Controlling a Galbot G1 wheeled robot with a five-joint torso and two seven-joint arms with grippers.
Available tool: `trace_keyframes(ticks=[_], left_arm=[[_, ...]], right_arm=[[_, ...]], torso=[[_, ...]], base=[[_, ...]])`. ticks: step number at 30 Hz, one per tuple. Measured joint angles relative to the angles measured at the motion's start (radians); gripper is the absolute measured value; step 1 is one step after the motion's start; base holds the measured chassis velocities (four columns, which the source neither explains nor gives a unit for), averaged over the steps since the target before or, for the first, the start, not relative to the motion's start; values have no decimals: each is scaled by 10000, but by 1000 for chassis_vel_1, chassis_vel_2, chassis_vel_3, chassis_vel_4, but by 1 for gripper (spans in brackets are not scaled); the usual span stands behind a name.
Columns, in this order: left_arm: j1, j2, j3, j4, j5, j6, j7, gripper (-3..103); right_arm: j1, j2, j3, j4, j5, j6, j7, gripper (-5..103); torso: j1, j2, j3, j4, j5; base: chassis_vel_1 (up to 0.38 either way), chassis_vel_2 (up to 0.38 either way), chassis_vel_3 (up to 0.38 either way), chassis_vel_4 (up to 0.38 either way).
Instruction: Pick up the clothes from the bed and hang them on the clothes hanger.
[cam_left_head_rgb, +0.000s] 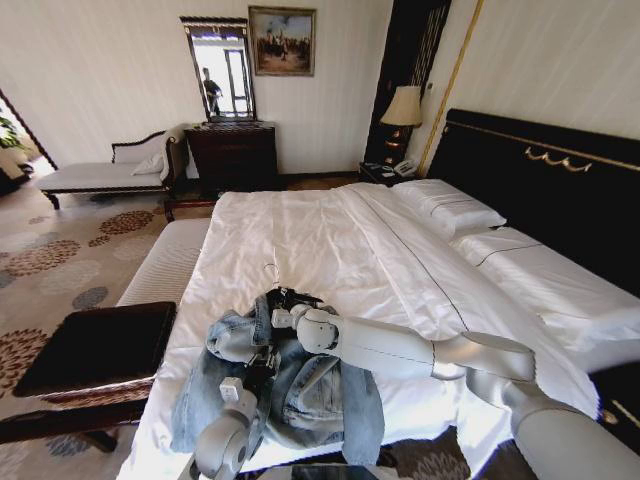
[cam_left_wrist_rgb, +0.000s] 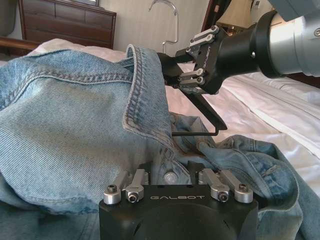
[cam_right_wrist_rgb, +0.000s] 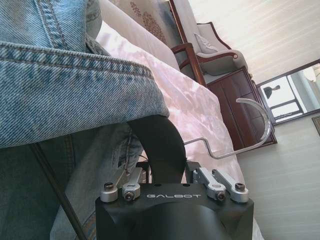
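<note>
Jacket (cam_left_head_rgb: 300, 390) lies bunched at bed (cam_left_head_rgb: 330, 240) foot. Right gripper (cam_left_wrist_rgb: 182, 75) is clamped on hanger (cam_right_wrist_rgb: 155, 150) neck, steadying it while one arm sits under the collar. Left gripper (cam_left_wrist_rgb: 172, 175) releases denim (done holding fabric for threading, I'd guess).

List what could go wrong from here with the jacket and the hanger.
1. The right gripper holds the clothes hanger near its top while the denim jacket only drapes over one arm of it; the collar could slide off.
2. The left gripper is releasing the fabric; a snag as it pulls away might drag the hanger askew.
3. The wire hook hangs free above the bed and could snag the duvet.
</note>
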Motion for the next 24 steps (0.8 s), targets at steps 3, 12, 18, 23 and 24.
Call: trace_keyframes(ticks=[3,12,18,23,24], left_arm=[[446,95,-290,-304,340,-68,57,56],[1919,442,-1853,-2182,298,-218,-11,88],[2410,507,-3135,-3319,-518,-223,-161,99],[1637,1107,-5049,-3321,-2688,186,-691,100],[1325,1311,-5365,-3104,-3230,301,-824,100]], right_arm=[[-165,190,139,-88,-51,0,116,35],[-374,542,251,-276,-224,0,220,35],[-412,613,272,-282,-249,0,230,35],[-368,627,257,-236,-251,-1,238,35],[-355,635,255,-225,-251,-1,244,35]], torso=[[0,0,0,0,1],[0,1,-1,1,0],[0,0,0,1,1],[0,0,-1,0,0],[0,0,0,-2,-2]], base=[[0,0,0,0],[0,0,0,0],[0,0,0,0],[0,0,0,0],[0,0,0,0]])
